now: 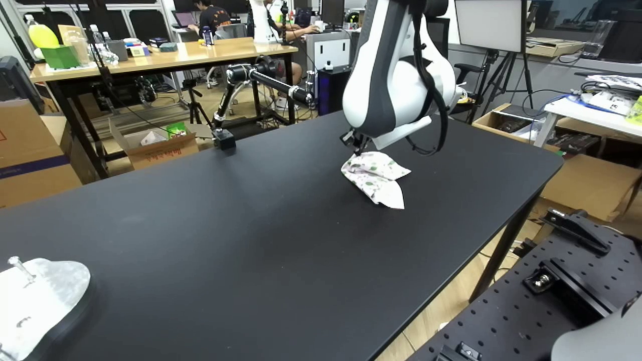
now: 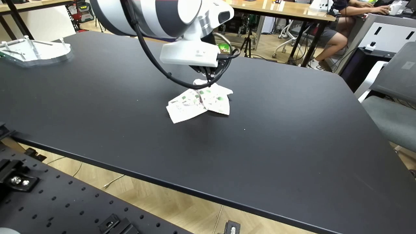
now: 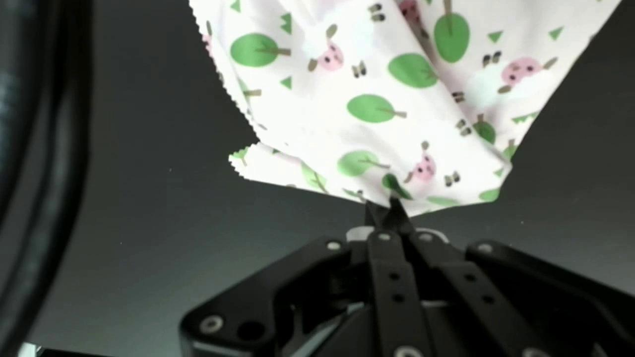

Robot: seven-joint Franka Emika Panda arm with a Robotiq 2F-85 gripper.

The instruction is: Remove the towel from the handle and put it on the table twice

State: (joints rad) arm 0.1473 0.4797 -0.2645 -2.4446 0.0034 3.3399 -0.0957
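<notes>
One towel (image 3: 377, 94), white with green trees and pink animal faces, was found loosely folded on the black table (image 1: 215, 240). With the towel as dial centre and the top of each view as 12, positions were as follows.

In an exterior view the robot arm (image 1: 391, 75) stood above the towel at 12 o'clock. A pale board (image 1: 60, 281) fitted with pegs rested on the table between 8 and 9 o'clock, partly cut off by the frame. A black jointed stand (image 1: 281, 86) stood at the table's far edge between 9 and 10. A perforated plate (image 1: 481, 321) lay near 5 o'clock, beyond the table's edge.

In an exterior view a grey chair (image 2: 393, 120) stood at 3 o'clock, and a black cable (image 2: 146, 50) looped in front of the gripper (image 3: 382, 202).

Gripper condition: narrow. In the wrist view its fingers (image 3: 389, 258) showed at 6 o'clock, tips close together, pinching the towel's edge. Whether that edge was clear of the table could not be determined. A folded corner pointed to 4 o'clock; a zigzag-edged flap projected at 8.
</notes>
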